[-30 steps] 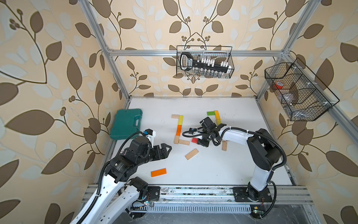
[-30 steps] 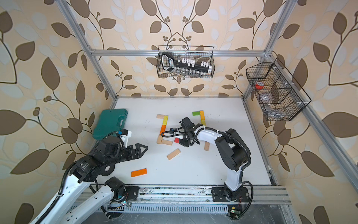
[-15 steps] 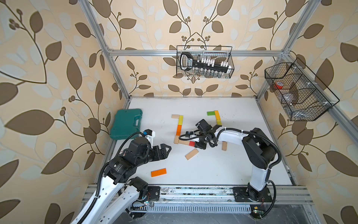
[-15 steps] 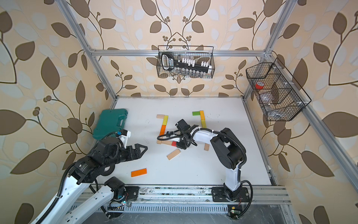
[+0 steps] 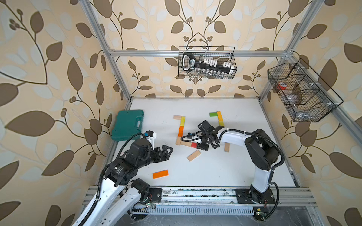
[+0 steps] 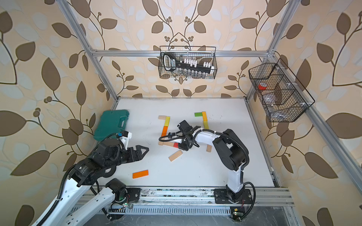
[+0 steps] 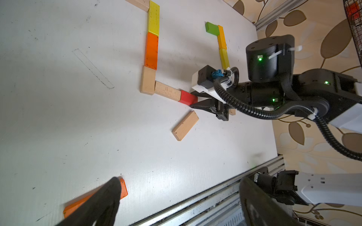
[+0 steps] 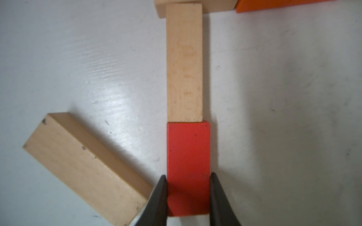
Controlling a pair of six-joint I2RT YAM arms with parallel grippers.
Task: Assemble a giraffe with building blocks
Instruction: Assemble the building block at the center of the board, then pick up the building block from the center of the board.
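A red block (image 8: 188, 156) lies flat on the white table, end to end with a beige block (image 8: 184, 64). My right gripper (image 8: 188, 177) is shut on the red block's sides; in both top views it sits at the red block (image 5: 194, 145) (image 6: 176, 145). That beige block joins a line of beige, orange (image 5: 180, 131) and yellow (image 5: 182, 121) blocks. My left gripper (image 5: 166, 151) hangs open and holds nothing, above the table's front left. An orange block (image 7: 123, 190) lies by one of its fingers.
A loose beige block (image 5: 194, 155) lies tilted just in front of the red one, another (image 5: 226, 147) under the right arm. Green (image 5: 213, 114) and yellow blocks (image 5: 221, 123) lie further back. A green case (image 5: 128, 125) sits at the left edge. Wire baskets (image 5: 206, 62) hang on the walls.
My right gripper has slid the red block a little to the left, up against the end of the beige block. The left arm has not moved.
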